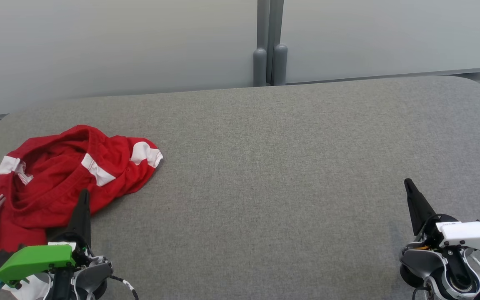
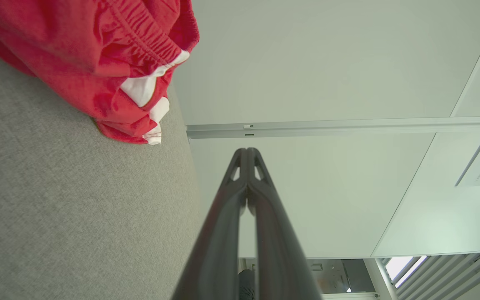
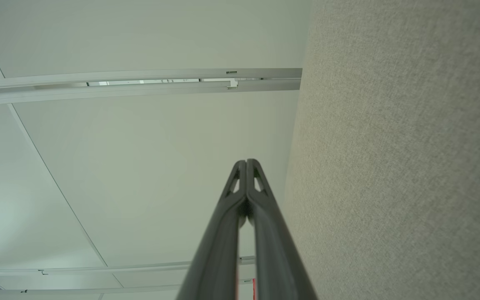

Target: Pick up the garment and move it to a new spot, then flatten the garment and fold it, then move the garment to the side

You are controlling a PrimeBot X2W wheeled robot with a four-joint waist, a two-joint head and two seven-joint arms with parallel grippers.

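Note:
A crumpled red garment (image 1: 56, 175) with white stripes lies bunched at the left end of the grey padded table (image 1: 265, 166). My left gripper (image 1: 84, 193) is shut and empty at the lower left, its tips over the garment's near edge. In the left wrist view the garment (image 2: 98, 62) is at the upper left, off to the side of the shut left gripper (image 2: 247, 151). At the lower right my right gripper (image 1: 407, 182) is shut and empty over bare table, far from the garment. The right wrist view shows the right gripper (image 3: 246, 161) pressed together, with table fabric (image 3: 390, 166) to its right.
Pale wall panels (image 1: 119, 46) run behind the table, with a grey post (image 1: 270, 41) at the back centre. The table's corners are rounded. Bare grey surface stretches from the garment to the right end.

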